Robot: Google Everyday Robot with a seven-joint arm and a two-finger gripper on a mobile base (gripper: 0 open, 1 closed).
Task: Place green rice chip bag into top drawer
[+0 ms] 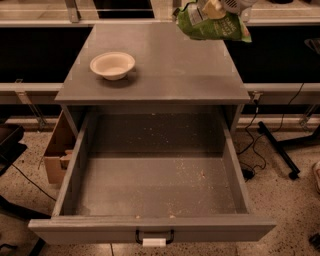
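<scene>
The green rice chip bag (212, 25) hangs in the air above the cabinet top's far right corner, held from above by my gripper (216, 8) at the top edge of the camera view. The gripper is shut on the bag's upper part; most of the arm is out of view. The top drawer (150, 227) is pulled wide open below, grey, with crumbs on its floor and a dark handle with a white tag (154, 241) on its front panel. Nothing lies inside it.
A white round bowl (112, 65) sits on the left of the grey cabinet top (165, 70). A cardboard box (56, 150) stands on the floor left of the cabinet. Cables and a black stand leg (277, 150) lie at the right.
</scene>
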